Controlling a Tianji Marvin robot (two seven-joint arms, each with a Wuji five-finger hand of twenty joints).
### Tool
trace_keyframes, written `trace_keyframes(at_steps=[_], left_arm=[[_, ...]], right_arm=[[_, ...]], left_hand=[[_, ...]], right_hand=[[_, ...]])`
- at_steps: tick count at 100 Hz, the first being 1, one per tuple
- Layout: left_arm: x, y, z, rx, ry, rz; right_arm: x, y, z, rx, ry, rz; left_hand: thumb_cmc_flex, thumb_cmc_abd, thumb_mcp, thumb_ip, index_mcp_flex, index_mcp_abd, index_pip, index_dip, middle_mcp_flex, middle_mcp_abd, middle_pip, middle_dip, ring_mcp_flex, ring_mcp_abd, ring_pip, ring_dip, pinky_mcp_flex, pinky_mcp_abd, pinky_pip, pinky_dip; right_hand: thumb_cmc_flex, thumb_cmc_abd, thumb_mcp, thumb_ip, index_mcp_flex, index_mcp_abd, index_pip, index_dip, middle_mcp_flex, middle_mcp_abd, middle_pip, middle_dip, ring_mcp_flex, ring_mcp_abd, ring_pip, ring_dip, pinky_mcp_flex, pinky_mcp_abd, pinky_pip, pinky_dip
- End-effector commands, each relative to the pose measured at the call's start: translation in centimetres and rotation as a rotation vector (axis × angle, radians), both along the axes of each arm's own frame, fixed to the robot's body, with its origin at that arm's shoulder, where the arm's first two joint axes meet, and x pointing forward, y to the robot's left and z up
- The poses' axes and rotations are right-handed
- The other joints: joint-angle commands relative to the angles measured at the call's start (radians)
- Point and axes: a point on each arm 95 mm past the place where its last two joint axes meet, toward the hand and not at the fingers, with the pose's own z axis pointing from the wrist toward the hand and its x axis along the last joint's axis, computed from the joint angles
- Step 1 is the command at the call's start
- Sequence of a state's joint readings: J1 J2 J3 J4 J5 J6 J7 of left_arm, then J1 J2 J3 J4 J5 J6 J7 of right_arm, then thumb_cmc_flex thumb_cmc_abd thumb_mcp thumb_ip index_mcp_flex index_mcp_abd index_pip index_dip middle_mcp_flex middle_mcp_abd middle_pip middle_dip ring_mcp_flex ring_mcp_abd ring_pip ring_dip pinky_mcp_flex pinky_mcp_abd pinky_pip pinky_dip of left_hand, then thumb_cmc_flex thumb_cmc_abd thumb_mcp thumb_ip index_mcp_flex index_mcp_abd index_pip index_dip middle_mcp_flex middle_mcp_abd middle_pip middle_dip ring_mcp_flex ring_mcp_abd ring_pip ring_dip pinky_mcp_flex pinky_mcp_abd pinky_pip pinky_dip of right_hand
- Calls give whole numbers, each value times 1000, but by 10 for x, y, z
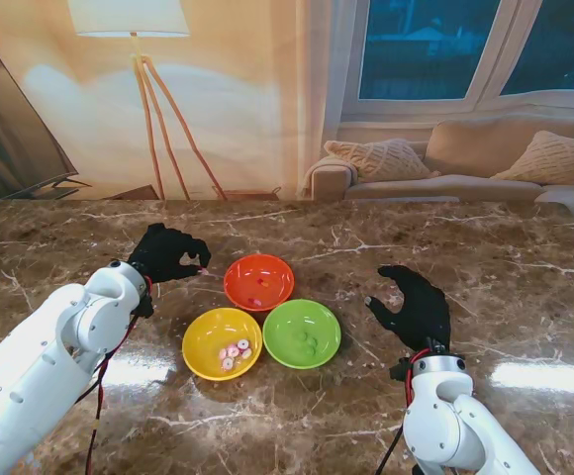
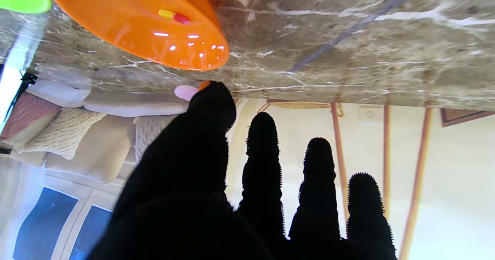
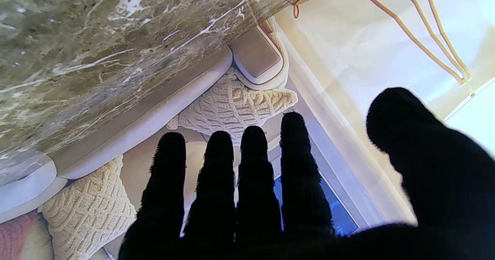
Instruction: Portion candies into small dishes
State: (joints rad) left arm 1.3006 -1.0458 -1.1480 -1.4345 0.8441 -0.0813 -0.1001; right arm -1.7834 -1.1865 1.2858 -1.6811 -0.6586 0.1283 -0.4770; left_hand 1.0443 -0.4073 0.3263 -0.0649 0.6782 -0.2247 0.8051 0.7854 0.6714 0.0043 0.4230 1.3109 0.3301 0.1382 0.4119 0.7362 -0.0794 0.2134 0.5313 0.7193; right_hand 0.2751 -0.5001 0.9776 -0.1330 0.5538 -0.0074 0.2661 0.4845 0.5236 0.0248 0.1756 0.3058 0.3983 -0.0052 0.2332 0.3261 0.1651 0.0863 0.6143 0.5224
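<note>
- My left hand (image 1: 171, 254) pinches a pink candy (image 2: 185, 92) at the fingertips, held left of the orange dish (image 1: 258, 281), likely to drop it there.
- Yellow dish (image 1: 222, 342) holds pink-and-white ring candies, near me.
- Right hand (image 1: 416, 306) spread, holding nothing, parked right of the green dish (image 1: 301, 332), clear of the work.
</note>
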Motion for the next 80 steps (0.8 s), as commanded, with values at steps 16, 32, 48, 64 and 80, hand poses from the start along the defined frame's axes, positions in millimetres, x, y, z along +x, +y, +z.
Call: trace_keyframes(at_steps=[16,32,48,64,80], left_arm=[[20,-24,-1,-41,11,-25],[30,-37,-8,-51,30,-41],[38,-49,-16,-63,49,-52],[43,-60,-23,-70,63,-69],[48,-70,-28,-79,79,-76]], right_arm=[[-3,-2,-6,10,22,-8],[-3,-3,-6,11,21,-11],[-3,-3,-6,12,21,-11],[-2,-3,-6,12,22,-9],[-3,-3,-6,14,20,-8]], left_hand=[[32,55,28,26,8,-23,59,53,34,15,-8,22,9,8,5,7,-7,-1,-12,17],[29,54,29,27,6,-22,58,50,33,14,-11,21,10,8,5,8,-8,1,-12,17],[20,49,35,33,7,-24,56,42,38,10,-18,12,18,7,2,6,-5,-5,-4,22],[18,43,45,35,9,-15,58,36,38,12,-22,10,20,9,0,6,-6,-3,-1,24],[14,32,56,36,19,-9,57,21,42,10,-25,5,21,9,-1,6,-5,-3,7,27]], right_hand=[[-31,6,8,33,0,-22,9,-12,-7,-12,-4,12,-4,-3,2,11,-2,-2,15,27],[-30,6,7,33,0,-23,8,-12,-7,-11,-4,12,-4,-2,2,11,-2,-2,15,27],[-29,5,8,33,0,-22,9,-12,-7,-12,-4,12,-5,-3,2,11,-2,-2,15,27],[-31,7,7,32,0,-22,9,-12,-7,-12,-4,12,-4,-3,2,11,-2,-1,15,27],[-30,7,6,33,1,-23,9,-12,-7,-11,-4,12,-4,-2,2,12,-1,-2,15,27]])
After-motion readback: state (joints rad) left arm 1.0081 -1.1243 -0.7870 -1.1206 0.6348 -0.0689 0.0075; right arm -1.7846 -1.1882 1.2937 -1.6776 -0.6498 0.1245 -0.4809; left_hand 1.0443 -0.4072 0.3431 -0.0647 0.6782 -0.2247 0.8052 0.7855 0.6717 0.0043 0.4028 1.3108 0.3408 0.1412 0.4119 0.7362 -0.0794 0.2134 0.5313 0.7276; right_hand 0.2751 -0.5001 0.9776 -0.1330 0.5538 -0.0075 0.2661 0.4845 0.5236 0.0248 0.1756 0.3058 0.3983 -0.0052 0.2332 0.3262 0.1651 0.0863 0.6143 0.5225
